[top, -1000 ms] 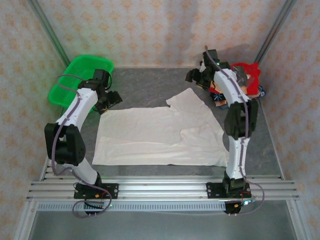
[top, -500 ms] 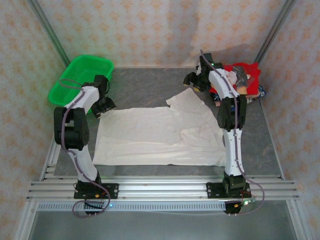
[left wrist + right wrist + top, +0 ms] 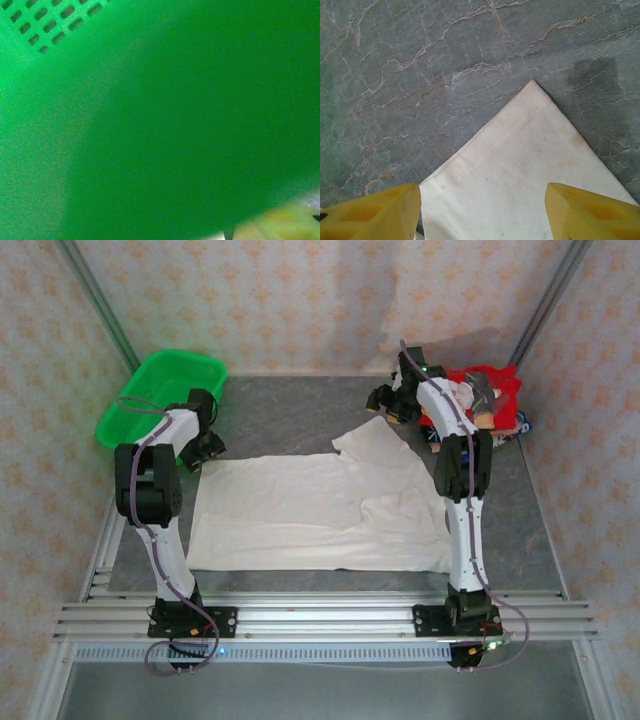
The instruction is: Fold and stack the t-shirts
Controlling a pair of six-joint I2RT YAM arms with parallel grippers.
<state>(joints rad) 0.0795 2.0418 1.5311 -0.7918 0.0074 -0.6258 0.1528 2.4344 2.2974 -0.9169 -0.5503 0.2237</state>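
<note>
Desk (image 3: 300,405): grey, marble-veined surface, carrying everything below.

Large plain off-white short-sleeved cloth t-shirt (image 3: 300,510): lies spread flat across the middle of the desk, hem to the left. One sleeve is folded in over the body at the near right. The other sleeve points toward the far edge. From the right wrist, that far sleeve (image 3: 520,165) ends in a sharp corner on bare desk.

Green plastic mesh basket (image 3: 135,405): far-left corner of the desk, apart from the shirt. From the left wrist its wall (image 3: 100,100) is very close and blurred, with slots at upper left.

Stack of folded coloured t-shirts, red one on top (image 3: 500,390): far-right corner of the desk, beside the right arm's wrist. The print is too small to make out.

Left gripper (image 3: 205,445): sits at the basket's near-right corner, just beyond the shirt's far-left corner. A sliver of yellow finger (image 3: 280,225) shows at the frame's lower right. The fingers are apart.

Right gripper (image 3: 385,400): over the far sleeve tip. From its wrist (image 3: 480,210) the yellow fingers (image 3: 375,212) stand wide apart, straddling the sleeve and gripping nothing. Contact with the cloth cannot be judged.
</note>
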